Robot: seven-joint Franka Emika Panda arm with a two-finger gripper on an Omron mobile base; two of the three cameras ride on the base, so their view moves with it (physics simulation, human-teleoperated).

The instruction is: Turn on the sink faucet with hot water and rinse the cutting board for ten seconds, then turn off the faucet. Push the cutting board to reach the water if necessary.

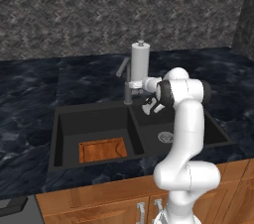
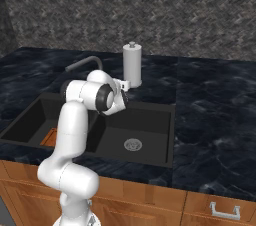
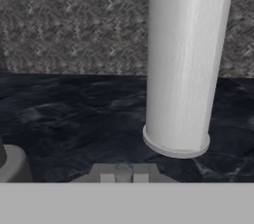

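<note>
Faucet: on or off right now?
Off. No water falls from the faucet spout into the sink, and the cutting board lies flat in the left basin, away from the spout.

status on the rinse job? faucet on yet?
Done: nothing visible; no water runs from the sink faucet, and the cutting board lies dry in the sink's left basin. In hand: the gripper is up by the faucet post, near the paper towel holder. Left: lever to hot, rinse, shut off; the board may need pushing.

One faucet (image 1: 128, 85), one paper towel holder (image 1: 140, 62), seemingly one cutting board (image 1: 102, 149).
</note>
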